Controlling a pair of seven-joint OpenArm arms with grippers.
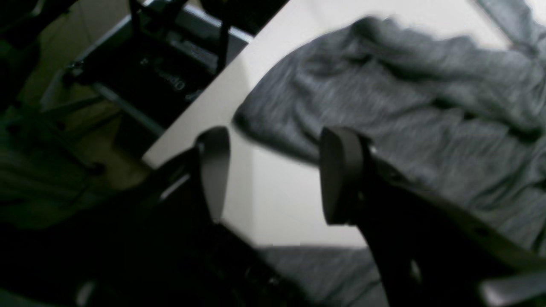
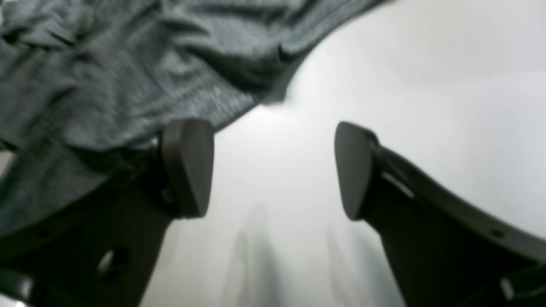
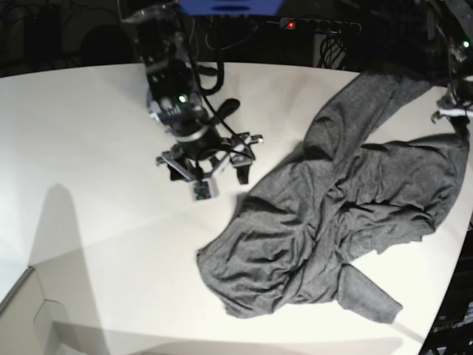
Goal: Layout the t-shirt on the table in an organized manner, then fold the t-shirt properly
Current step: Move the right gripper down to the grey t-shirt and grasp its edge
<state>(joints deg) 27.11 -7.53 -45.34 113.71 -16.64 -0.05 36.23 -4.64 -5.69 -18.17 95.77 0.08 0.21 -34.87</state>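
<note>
1. Nearest the lens, the right gripper (image 2: 273, 170) stands wide apart with nothing between its pads (image 2: 187, 166); only bare table (image 2: 405, 76) shows in the gap.
2. Up and to that gripper's left lies the shirt (image 3: 347, 229), its rumpled edge just beside the left-hand pad, not gripped.
3. Over at the shirt's far side, the left gripper (image 1: 273, 175) is also parted and empty, hovering over the table beside a rounded fold of cloth.
4. Seen from the base camera, the shirt is a crumpled heap, one sleeve (image 3: 369, 296) poking out near the front, the upper part trailing toward the left arm at the table's curved rim.
5. Judged step: laying out, not yet folding; the cloth is far from flat.
6. To do it well, each gripper should pinch a single layer at an outer corner or hem, not a bunched ridge.
7. Then draw apart evenly and low, so the creases pull out without dragging cloth off the rim.
</note>
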